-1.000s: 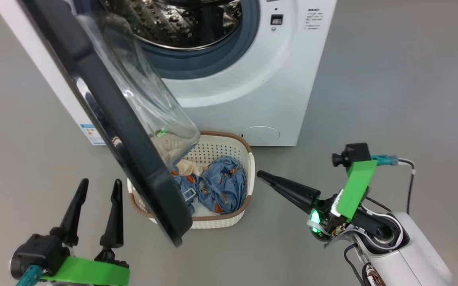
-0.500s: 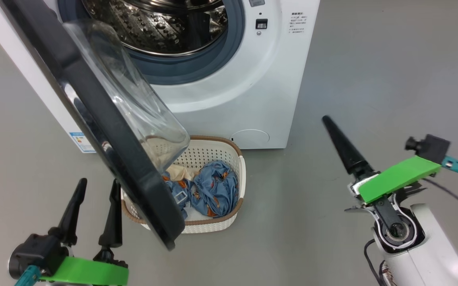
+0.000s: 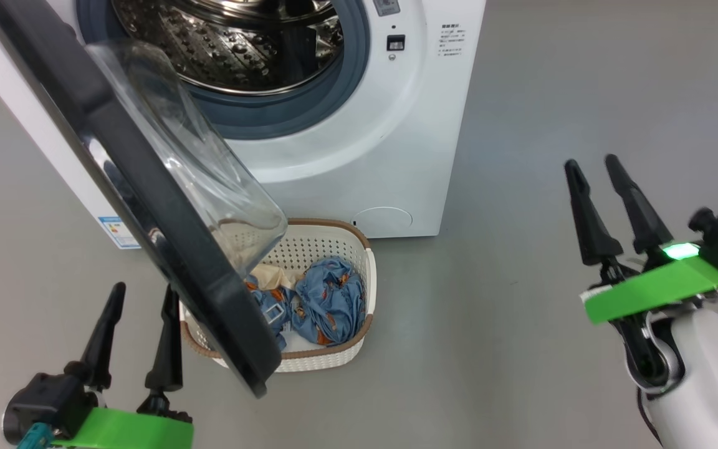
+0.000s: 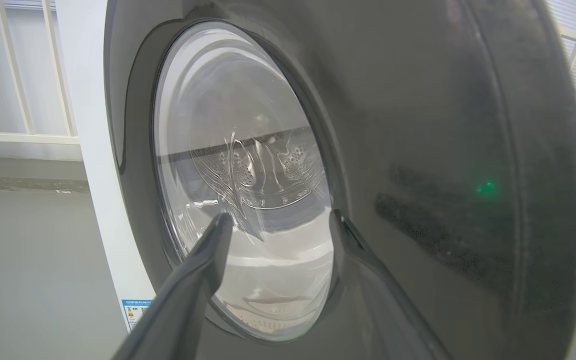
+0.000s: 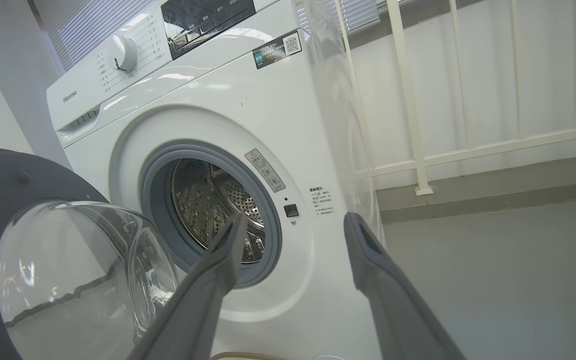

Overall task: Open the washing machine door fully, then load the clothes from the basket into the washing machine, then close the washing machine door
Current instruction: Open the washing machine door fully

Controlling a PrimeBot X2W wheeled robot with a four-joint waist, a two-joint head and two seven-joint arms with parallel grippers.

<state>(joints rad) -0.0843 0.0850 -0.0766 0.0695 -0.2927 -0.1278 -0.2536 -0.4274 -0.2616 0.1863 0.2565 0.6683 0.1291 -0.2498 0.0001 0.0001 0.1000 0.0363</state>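
Note:
The white washing machine (image 3: 359, 156) stands with its black round door (image 3: 128, 187) swung out partway over the basket (image 3: 346, 358). Blue printed clothes (image 3: 325, 299) and a cream cloth (image 3: 272, 274) lie in the cream basket on the floor before the machine. My left gripper (image 3: 141, 296) is open at the lower left, just outside the door's outer face (image 4: 418, 150), holding nothing. My right gripper (image 3: 593, 162) is open at the right, well clear of the machine, fingers pointing up and empty. The steel drum (image 5: 218, 210) shows through the opening.
Grey floor surrounds the machine, with wide free room to the right (image 3: 583, 93). A white railing (image 5: 418, 125) and wall stand behind the machine on its right side. The door's glass bowl (image 3: 197, 156) overhangs the basket's left half.
My right gripper went from shut to open and swung from beside the basket out to the right, fingers now pointing up. The head camera shifted slightly. The left gripper held still.

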